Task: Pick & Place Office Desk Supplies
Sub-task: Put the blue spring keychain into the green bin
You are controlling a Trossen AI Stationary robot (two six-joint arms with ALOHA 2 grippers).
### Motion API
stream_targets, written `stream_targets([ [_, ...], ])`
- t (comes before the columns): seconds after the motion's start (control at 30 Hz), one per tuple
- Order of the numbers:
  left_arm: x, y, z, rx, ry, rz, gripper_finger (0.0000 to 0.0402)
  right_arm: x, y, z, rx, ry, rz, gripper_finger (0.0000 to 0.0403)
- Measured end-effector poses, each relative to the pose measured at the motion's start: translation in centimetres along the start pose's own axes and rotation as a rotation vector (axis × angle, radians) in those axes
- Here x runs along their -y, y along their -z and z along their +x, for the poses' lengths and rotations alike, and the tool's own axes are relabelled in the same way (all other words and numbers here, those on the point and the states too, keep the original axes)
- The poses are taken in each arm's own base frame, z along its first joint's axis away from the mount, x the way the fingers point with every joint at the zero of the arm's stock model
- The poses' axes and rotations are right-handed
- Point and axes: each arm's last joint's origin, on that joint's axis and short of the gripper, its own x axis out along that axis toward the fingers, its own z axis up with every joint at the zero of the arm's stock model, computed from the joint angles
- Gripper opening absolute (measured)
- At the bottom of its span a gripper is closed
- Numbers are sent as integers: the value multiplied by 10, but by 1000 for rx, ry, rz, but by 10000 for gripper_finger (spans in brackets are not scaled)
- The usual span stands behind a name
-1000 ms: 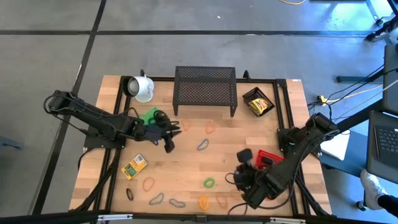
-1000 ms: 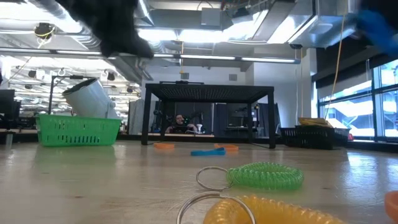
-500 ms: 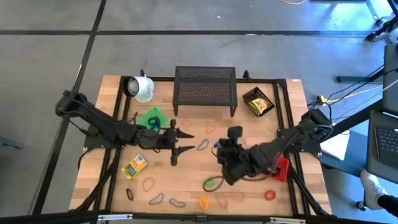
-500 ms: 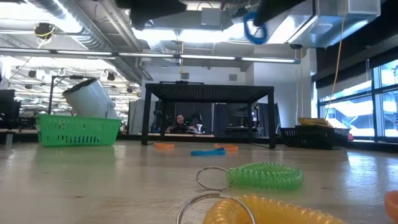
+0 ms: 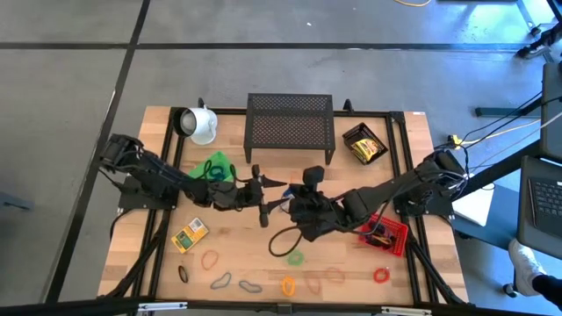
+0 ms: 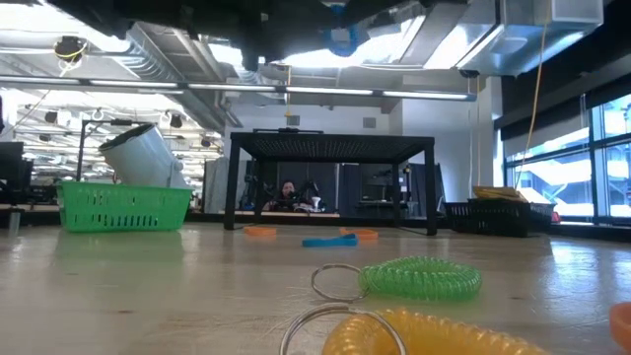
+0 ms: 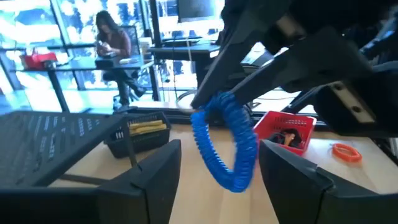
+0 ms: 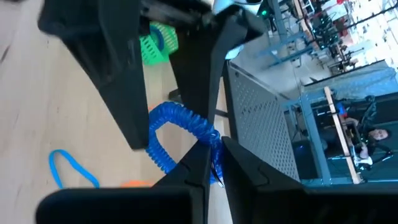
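Observation:
A blue coiled loop [image 7: 225, 144] hangs above the middle of the table, and my right gripper [image 8: 216, 147] is shut on it. It reaches in from the table's right side [image 5: 292, 207]. My left gripper [image 5: 262, 196] comes level from the left and is open. Its two fingers [image 7: 155, 177] stand on either side of the loop without visibly touching it. More loops lie on the wood near the front edge: orange [image 5: 209, 259], green [image 5: 295, 258], yellow [image 5: 288, 285], red [image 5: 380, 275]. A yellow box [image 5: 189, 234] lies flat at the front left. My right gripper pinches the blue loop's coil at one spot on its upper side [image 8: 209, 138] between its two fingers. The fingers come from the table's right, slanting down. The loop hangs below them [image 7: 239, 177], clear of the table.
A black mesh shelf [image 5: 290, 127] stands at the back middle, with a white mug [image 5: 198, 123] lying to its left. A green basket [image 5: 213, 167] sits under my left arm. A black tray [image 5: 364, 145] is at the back right and a red tray [image 5: 384, 235] at the right.
My right gripper has carried the blue loop up from the front right toward the table's middle and turned its wrist on the way. My left gripper has opened, tipped up to level and reached toward the right, so its fingers now flank the loop.

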Motion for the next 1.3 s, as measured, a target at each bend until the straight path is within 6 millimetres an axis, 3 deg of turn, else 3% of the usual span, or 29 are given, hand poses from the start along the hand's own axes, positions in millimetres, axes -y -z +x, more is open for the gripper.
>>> stream_targets([
  [0.2, -5, 1, 3, -3, -18, -74, 180, 2, -1, 3, 4, -4, -3, 32],
  [0.5, -6, 2, 4, -10, -9, -106, 19, 0, -1, 3, 16, -89, 14, 33],
  [0.67, -6, 3, 4, -17, -9, -131, 23, -2, -3, 3, 29, -201, 107, 59],
  [0.83, -5, 3, 3, -17, -8, -148, 21, -1, -3, -2, 38, -344, 183, 130],
  [1.07, -14, 2, -3, -115, -69, -119, 22, 20, -10, -32, -99, -648, 342, 221],
  [1.3, -39, -9, -29, -294, -212, -87, 22, 19, -2, -67, -289, -741, 382, 227],
])
